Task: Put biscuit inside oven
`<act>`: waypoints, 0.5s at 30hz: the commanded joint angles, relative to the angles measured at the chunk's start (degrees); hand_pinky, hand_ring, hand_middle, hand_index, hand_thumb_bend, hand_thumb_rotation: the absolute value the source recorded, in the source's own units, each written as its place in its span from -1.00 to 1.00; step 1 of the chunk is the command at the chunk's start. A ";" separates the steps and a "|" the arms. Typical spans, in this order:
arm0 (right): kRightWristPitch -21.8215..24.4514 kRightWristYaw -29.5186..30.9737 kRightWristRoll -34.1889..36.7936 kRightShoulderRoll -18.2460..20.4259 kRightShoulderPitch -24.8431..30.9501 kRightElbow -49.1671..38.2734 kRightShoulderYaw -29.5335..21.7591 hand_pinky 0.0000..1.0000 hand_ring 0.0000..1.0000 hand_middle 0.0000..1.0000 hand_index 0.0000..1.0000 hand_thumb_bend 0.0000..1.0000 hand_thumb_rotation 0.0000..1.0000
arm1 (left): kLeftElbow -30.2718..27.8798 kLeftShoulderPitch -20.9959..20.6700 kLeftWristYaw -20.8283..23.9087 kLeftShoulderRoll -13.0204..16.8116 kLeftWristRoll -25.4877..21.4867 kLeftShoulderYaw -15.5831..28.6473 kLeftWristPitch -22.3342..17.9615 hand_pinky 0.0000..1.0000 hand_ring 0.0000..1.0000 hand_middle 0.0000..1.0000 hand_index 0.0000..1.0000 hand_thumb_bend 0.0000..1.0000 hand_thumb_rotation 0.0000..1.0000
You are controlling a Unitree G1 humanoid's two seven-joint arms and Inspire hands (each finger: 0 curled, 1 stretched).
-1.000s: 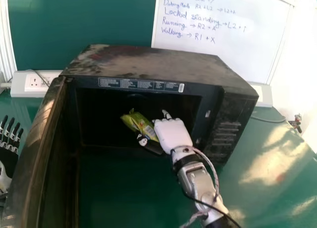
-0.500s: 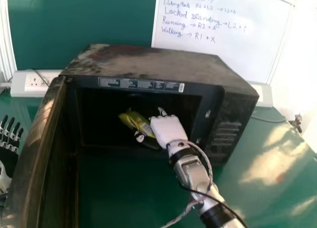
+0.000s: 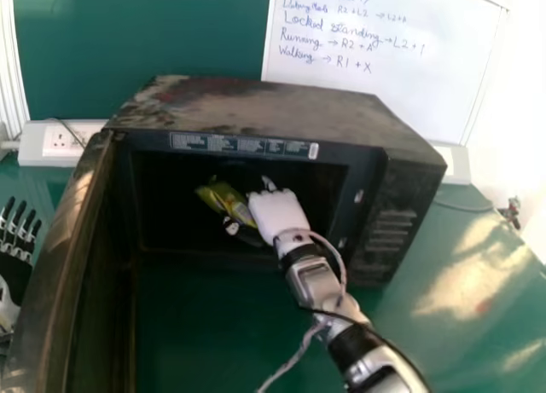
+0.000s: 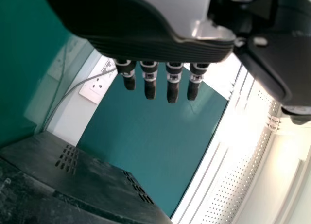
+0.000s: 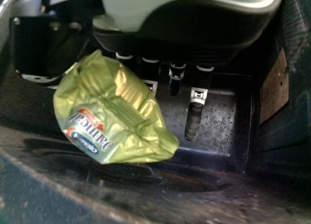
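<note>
Bright light, seemingly from the right, washes out the wall (image 3: 527,112) beside the whiteboard (image 3: 384,82) in my head view and throws pale patches of glare across the glossy counter (image 3: 405,312). The top of the oven (image 3: 256,103) takes a dull, uneven light while its cavity sinks into deep shadow, my white right hand (image 3: 277,216) standing out pale against it. From my left wrist, the perforated strip (image 4: 231,185) glows nearly white beside an evenly lit green panel (image 4: 150,131). At my right wrist, golden highlights catch the creased wrapper (image 5: 114,112) amid the dim interior, where the metal gives a faint sheen.
</note>
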 commanded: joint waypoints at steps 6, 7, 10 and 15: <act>-1.62 -5.14 1.97 2.32 -5.48 7.07 1.58 0.06 -0.13 -0.02 0.09 0.03 -1.00 | 1.28 2.51 0.79 -2.89 0.14 -0.39 -0.47 0.18 0.36 0.52 0.86 -1.00 -1.00; -1.74 -5.35 2.28 2.58 -5.98 7.90 1.70 0.04 -0.14 -0.02 0.09 0.03 -1.00 | 1.28 2.52 0.76 -2.90 0.13 -0.42 -0.47 0.19 0.36 0.52 0.86 -1.00 -1.00; -1.92 -5.90 2.78 3.26 -7.36 10.04 2.16 0.00 -0.15 -0.04 0.10 0.03 -1.00 | 0.69 2.71 1.27 -3.10 0.15 -0.56 -0.18 0.21 0.37 0.53 0.85 -1.00 -1.00; -2.94 -7.86 3.48 3.87 -8.86 12.60 3.07 0.01 -0.12 -0.05 0.09 0.03 -1.00 | 1.07 2.56 1.17 -2.94 -0.07 -0.55 0.14 0.20 0.36 0.53 0.85 -1.00 -1.00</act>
